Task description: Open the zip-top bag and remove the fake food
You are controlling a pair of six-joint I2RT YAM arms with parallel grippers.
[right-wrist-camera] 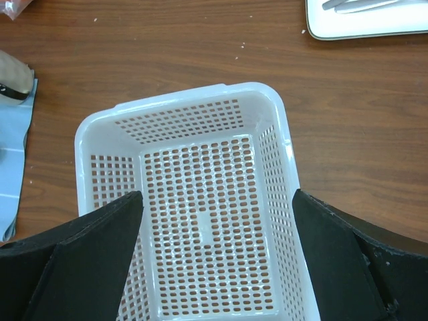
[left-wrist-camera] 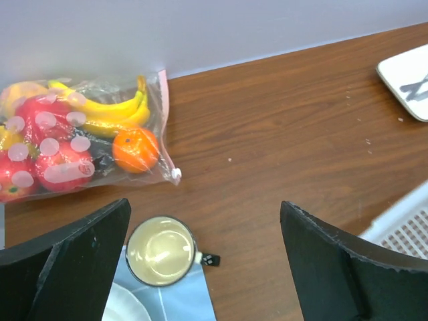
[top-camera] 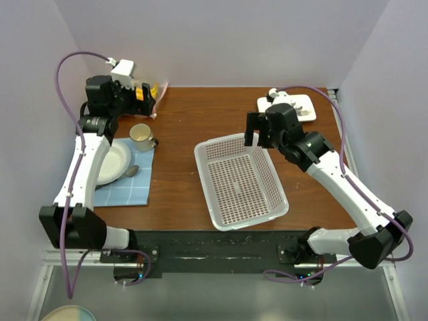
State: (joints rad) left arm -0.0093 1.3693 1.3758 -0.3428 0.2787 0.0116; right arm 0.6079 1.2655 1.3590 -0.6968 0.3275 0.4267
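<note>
Overall: task not begun, by appearances.
White perforated basket [right-wrist-camera: 180, 120]: directly beneath right gripper [right-wrist-camera: 217, 194], whose fingers are apart and empty.
Zip-top bag [left-wrist-camera: 87, 134]: ahead-left of left gripper [left-wrist-camera: 204, 202], whose fingers are apart and empty. The bag lies untouched against the wall and looks zipped shut.
Beige mug [left-wrist-camera: 160, 251]: just below left gripper.
Fake food: bananas [left-wrist-camera: 114, 110], orange [left-wrist-camera: 136, 150] and red apples [left-wrist-camera: 53, 134], all inside bag.
Left: grip, unzip, empty.

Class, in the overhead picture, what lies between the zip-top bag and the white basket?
Only bare brown tabletop separates the zip-top bag from the white basket, shown in the top external view.
</note>
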